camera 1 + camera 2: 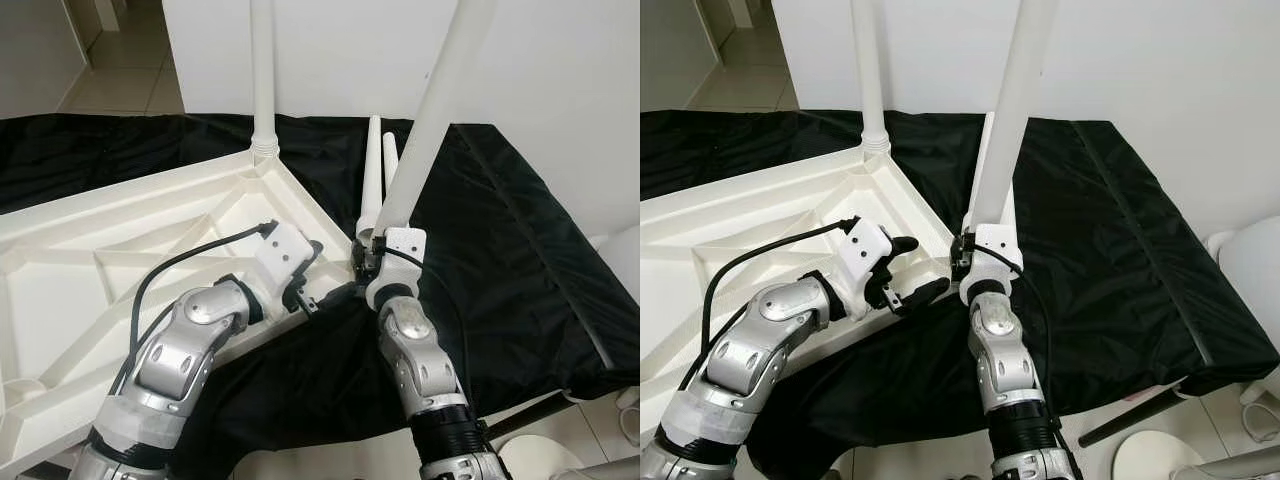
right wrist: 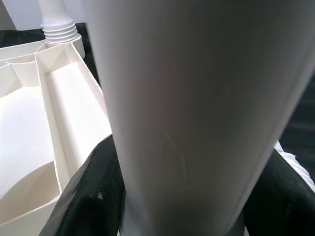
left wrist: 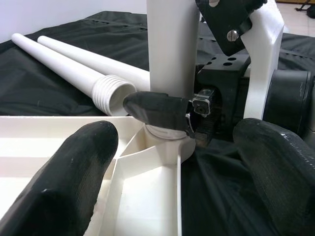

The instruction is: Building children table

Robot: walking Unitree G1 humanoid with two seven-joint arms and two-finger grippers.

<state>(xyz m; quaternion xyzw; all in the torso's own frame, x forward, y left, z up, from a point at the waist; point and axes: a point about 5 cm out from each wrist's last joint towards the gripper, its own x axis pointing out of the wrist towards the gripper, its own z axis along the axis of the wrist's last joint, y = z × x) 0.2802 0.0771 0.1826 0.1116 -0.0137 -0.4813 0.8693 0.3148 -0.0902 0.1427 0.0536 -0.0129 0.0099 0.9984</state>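
A white plastic table top lies upside down on a black cloth. One white leg stands screwed into its far corner. My right gripper is shut on a second leg, holding it upright and slightly tilted. That leg's lower end sits at the socket in the near right corner. My left gripper hovers open just left of that corner, with its fingers spread on either side of the socket. Two more legs lie on the cloth behind the held one.
The black cloth covers a low surface that ends near the right and front. A white rounded object stands at the right, and a dark rod lies below the cloth's edge. A white wall is behind, with tiled floor at the far left.
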